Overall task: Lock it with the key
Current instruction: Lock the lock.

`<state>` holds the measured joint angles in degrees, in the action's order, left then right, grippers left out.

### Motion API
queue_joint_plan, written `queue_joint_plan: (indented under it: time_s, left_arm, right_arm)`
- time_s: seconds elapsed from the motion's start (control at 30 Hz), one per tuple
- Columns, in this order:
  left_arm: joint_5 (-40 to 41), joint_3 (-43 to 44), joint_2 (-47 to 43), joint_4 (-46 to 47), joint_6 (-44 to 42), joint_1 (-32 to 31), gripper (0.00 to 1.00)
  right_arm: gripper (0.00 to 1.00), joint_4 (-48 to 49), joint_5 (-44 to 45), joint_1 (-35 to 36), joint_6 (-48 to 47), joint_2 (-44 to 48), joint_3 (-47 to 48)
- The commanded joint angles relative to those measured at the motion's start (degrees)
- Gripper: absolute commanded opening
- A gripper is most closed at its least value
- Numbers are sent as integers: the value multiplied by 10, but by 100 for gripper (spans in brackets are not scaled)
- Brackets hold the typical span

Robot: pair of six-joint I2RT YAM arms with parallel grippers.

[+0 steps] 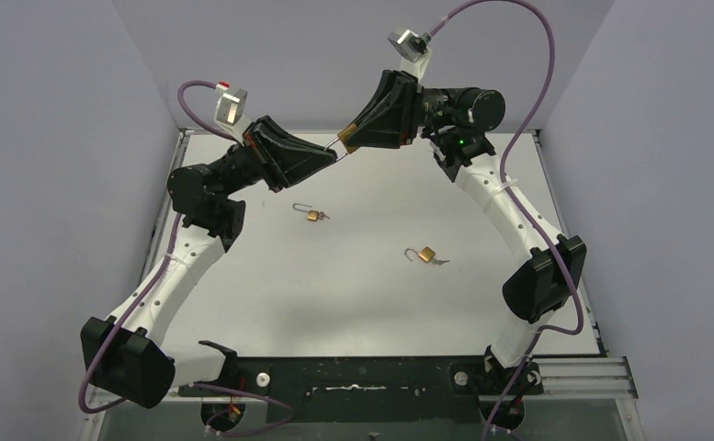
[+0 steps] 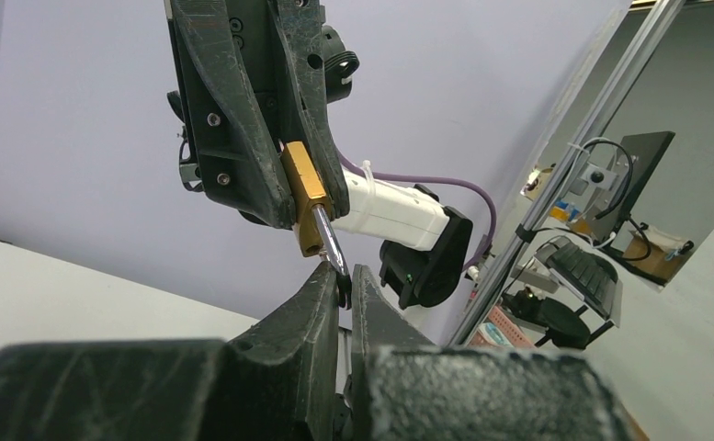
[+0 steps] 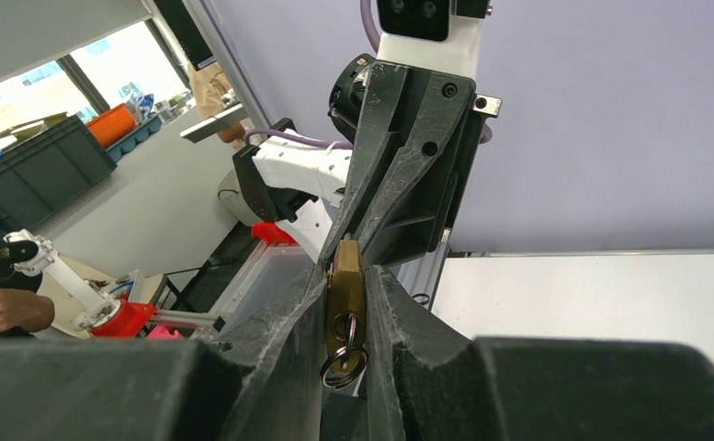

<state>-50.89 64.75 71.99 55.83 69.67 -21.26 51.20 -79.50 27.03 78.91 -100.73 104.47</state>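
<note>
High above the far side of the table, my right gripper (image 1: pixel 351 141) is shut on a brass padlock (image 3: pixel 345 285), held flat between its fingers. The key (image 3: pixel 348 332) sits in the lock's keyhole, and its ring (image 3: pixel 344 366) hangs from it. In the left wrist view the padlock's body (image 2: pixel 303 195) sits at the top and its silver shackle (image 2: pixel 331 243) runs into my left gripper (image 2: pixel 345 276). That gripper is shut on the shackle's end. In the top view the left gripper (image 1: pixel 334 156) meets the right one tip to tip.
Two more brass padlocks lie on the white table, one (image 1: pixel 312 215) left of centre and one (image 1: pixel 425 254) right of centre, both with open shackles. Pale lavender walls enclose the table on three sides. Purple cables loop off both wrists.
</note>
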Motion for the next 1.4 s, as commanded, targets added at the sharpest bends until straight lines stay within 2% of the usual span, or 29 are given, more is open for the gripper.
queue_joint_plan:
  time_s: [0.0,0.47,0.93,1.07,1.27,1.37]
  left_arm:
    - [-1,9,-16,13,-14,-2,0]
    - [7,22,4,22,-10,-13,0]
    - [42,34,-18,-136,-160,-17,0]
    - [50,42,3,-72,-115,-19,0]
    - [62,87,46,26,-23,-19,0]
    - [66,107,56,44,-4,-24,0]
  right_arm:
    - [0,8,16,-2,2,10,19]
    - [0,-20,28,18,-29,7,11]
    - [0,-34,35,61,-49,7,-1]
    - [0,-70,40,74,-84,12,-12]
    - [0,-75,45,79,-98,19,-40]
    - [0,-89,50,82,-115,21,-50]
